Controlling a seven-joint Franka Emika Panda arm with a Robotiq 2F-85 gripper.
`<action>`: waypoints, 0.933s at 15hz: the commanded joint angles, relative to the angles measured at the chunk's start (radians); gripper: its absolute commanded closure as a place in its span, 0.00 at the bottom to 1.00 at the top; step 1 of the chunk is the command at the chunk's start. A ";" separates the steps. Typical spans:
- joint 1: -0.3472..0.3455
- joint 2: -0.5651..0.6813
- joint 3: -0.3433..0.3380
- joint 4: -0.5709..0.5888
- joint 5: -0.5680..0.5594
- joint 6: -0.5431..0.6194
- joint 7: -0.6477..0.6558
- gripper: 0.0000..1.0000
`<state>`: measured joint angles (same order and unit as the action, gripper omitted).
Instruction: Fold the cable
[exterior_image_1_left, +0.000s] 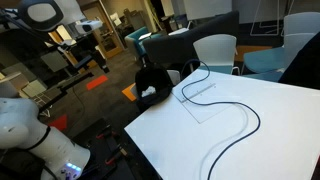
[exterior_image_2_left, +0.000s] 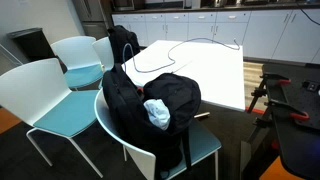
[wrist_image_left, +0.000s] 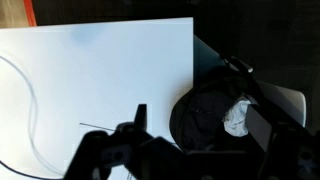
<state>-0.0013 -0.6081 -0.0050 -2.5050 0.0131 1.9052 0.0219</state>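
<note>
The long, thin dark cable (exterior_image_1_left: 257, 120) lies looped on the white table (exterior_image_1_left: 285, 110), right of the end effector (wrist_image_left: 200, 130), which hangs open and empty near a bulky black backpack (wrist_image_left: 205, 105).

The worktop (exterior_image_1_left: 280, 140) is open above; only the cable (exterior_image_1_left: 258, 122) and a clear sheet (exterior_image_1_left: 205, 100) lie flat. A black bag (exterior_image_2_left: 130, 100) crowds one edge.

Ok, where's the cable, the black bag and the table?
cable (exterior_image_1_left: 257, 122), in an exterior view, on its curved bend.
black bag (exterior_image_2_left: 135, 100), in an exterior view, on its dark front.
table (exterior_image_1_left: 275, 150), in an exterior view, on its bare white top.
</note>
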 joint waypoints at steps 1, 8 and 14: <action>-0.002 0.000 0.002 0.002 0.001 -0.002 -0.001 0.00; -0.002 0.000 0.002 0.002 0.001 -0.002 -0.001 0.00; -0.031 0.066 0.014 0.016 0.041 0.179 0.130 0.00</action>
<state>-0.0050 -0.6022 -0.0050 -2.5050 0.0246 1.9615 0.0578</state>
